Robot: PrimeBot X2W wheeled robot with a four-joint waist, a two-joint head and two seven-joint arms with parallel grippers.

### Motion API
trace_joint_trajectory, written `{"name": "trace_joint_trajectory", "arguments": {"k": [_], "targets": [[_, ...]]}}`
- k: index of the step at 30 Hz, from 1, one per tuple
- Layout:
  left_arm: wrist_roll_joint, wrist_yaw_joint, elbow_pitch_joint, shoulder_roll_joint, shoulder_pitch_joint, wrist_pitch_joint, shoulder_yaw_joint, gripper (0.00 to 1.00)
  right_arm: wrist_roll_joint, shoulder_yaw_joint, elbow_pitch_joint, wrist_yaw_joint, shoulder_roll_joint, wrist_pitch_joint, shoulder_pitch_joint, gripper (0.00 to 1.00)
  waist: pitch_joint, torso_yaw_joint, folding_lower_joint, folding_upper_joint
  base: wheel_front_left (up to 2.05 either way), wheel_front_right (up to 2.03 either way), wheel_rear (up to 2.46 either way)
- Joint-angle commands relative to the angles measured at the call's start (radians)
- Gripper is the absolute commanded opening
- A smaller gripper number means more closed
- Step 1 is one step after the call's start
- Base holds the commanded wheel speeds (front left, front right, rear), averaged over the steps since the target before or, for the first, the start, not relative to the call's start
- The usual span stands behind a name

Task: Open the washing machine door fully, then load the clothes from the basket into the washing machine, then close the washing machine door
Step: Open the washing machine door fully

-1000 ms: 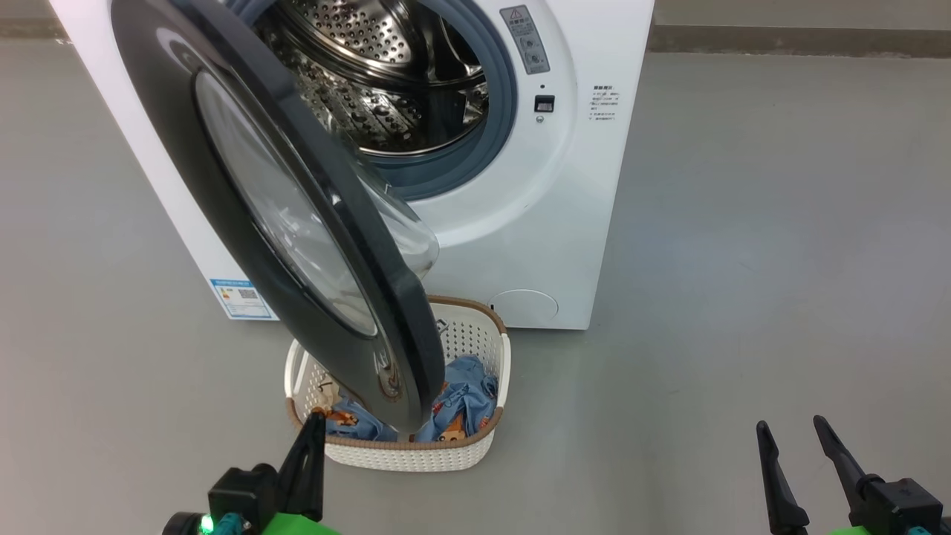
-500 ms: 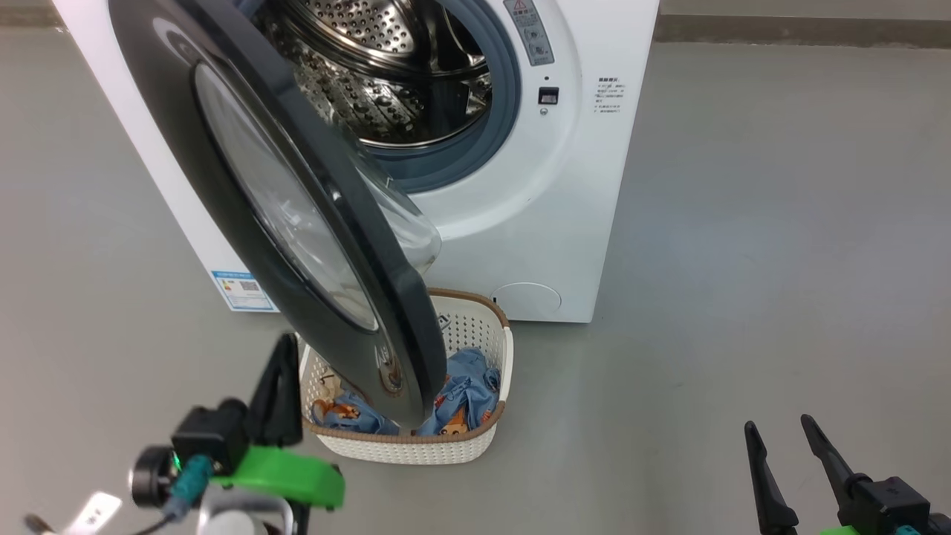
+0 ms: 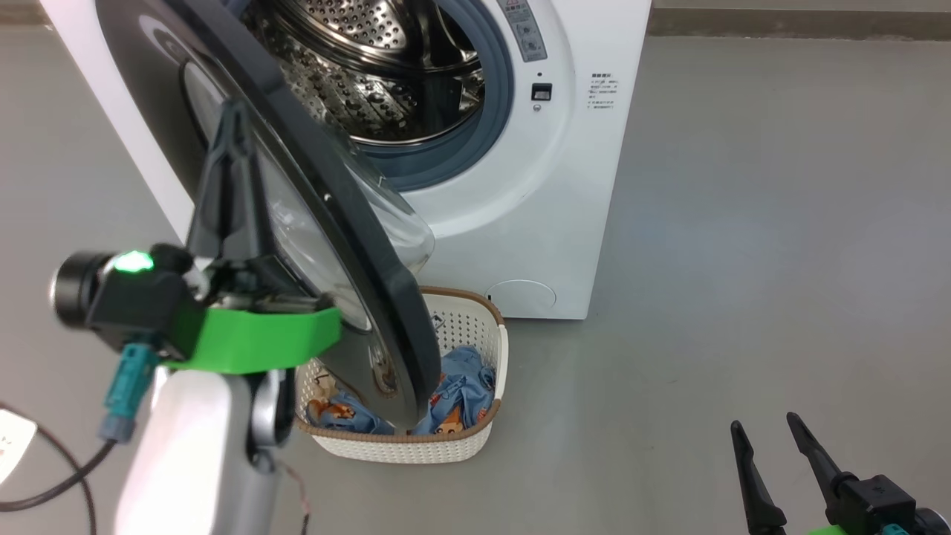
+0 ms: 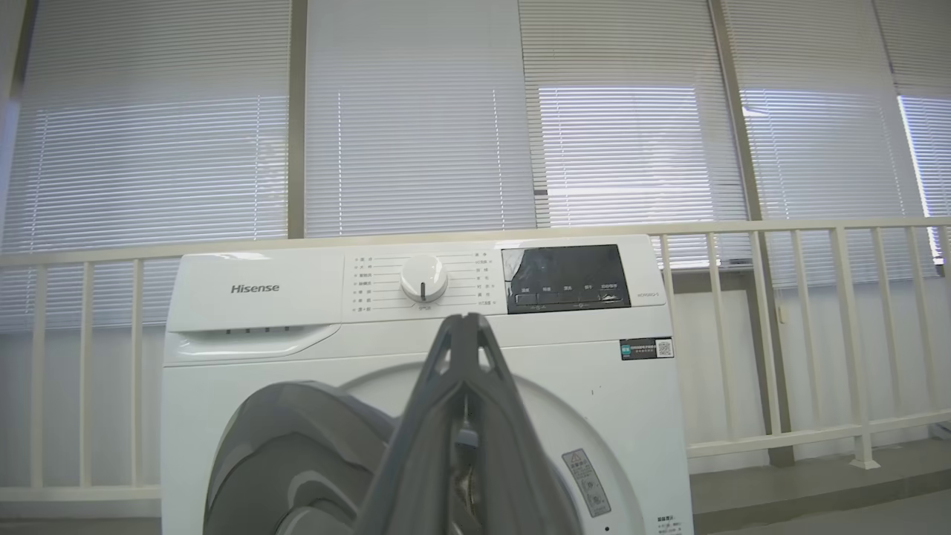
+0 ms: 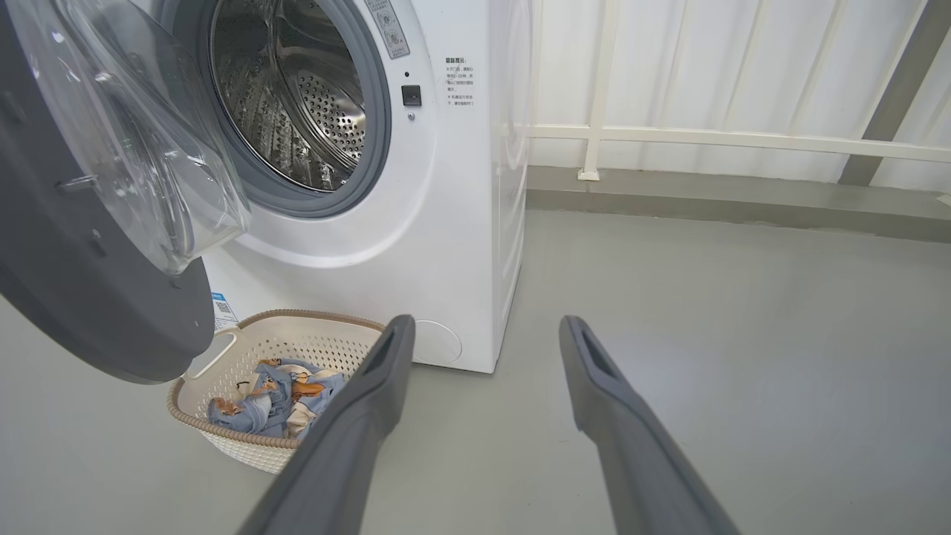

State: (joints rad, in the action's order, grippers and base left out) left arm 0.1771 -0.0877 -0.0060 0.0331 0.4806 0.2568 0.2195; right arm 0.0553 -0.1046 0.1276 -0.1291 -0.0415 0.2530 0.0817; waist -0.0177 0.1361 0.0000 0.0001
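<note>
Door-opening step in hand here. The washing machine door [image 3: 297, 215] stands part-way out from the washing machine [image 3: 520, 223], hinged on its left side, and its free edge hangs right over the basket [image 3: 416, 449]. The steel drum [image 3: 371, 82] is in plain sight, and I'd say it's empty as far as it shows.

The left tool [image 3: 232, 119] is up in front of the machine, level with the door's outer face, fingers pressed together and gripping nothing. In the left wrist view it [image 4: 464, 323] points at the machine's control panel, with the door's dark rim below it. Whether it touches the door, I can't tell.

The right tool [image 3: 765, 425] sits low, well off to the machine's right, fingers spread wide and empty. In the right wrist view it [image 5: 487, 327] looks past the basket at the machine's front.

The clothes [image 3: 461, 379], blue with orange prints, lie bunched in the basket on the floor [image 3: 743, 223], just in front of the machine's lower panel and half under the door.

So nothing is loaded yet, and the door isn't fully open. The next move, to my eye, calls for catching the door's free edge and swinging it further toward the machine's left, clear of the basket. The risk is the closed fingers skidding off that glossy rim.
</note>
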Motion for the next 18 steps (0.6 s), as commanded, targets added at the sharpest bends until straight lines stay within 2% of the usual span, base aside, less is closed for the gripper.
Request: {"name": "trace_joint_trajectory", "arguments": {"k": [1,4,11,14,18], "targets": [[-0.008,-0.002,-0.040,0.017,0.050,0.005,-0.008,0.00,0.000,0.030,-0.025,-0.002,-0.009,0.009,-0.031,1.00,0.002,-0.002,0.0000,-0.0001,0.00,0.00,0.00],[0.011,0.010,-0.072,0.017,0.085,0.005,0.083,0.00,0.002,0.032,-0.025,-0.002,-0.009,0.009,-0.028,1.00,0.005,-0.006,0.0000,-0.0001,0.00,0.00,0.00],[0.149,0.017,-0.096,0.017,0.114,-0.069,0.346,0.00,0.004,0.046,-0.021,-0.002,-0.009,0.009,-0.022,1.00,0.010,-0.020,0.0000,-0.0001,0.00,0.00,0.00],[0.195,0.008,-0.083,0.017,0.102,-0.112,0.432,0.00,0.003,0.057,-0.019,-0.002,-0.009,0.009,-0.023,1.00,0.014,-0.031,0.0000,-0.0001,0.00,0.00,0.00],[0.221,-0.022,-0.056,0.017,0.072,-0.147,0.491,0.00,0.002,0.066,-0.020,-0.002,-0.009,0.009,-0.023,1.00,0.019,-0.039,0.0000,-0.0001,0.00,0.00,0.00]]}}
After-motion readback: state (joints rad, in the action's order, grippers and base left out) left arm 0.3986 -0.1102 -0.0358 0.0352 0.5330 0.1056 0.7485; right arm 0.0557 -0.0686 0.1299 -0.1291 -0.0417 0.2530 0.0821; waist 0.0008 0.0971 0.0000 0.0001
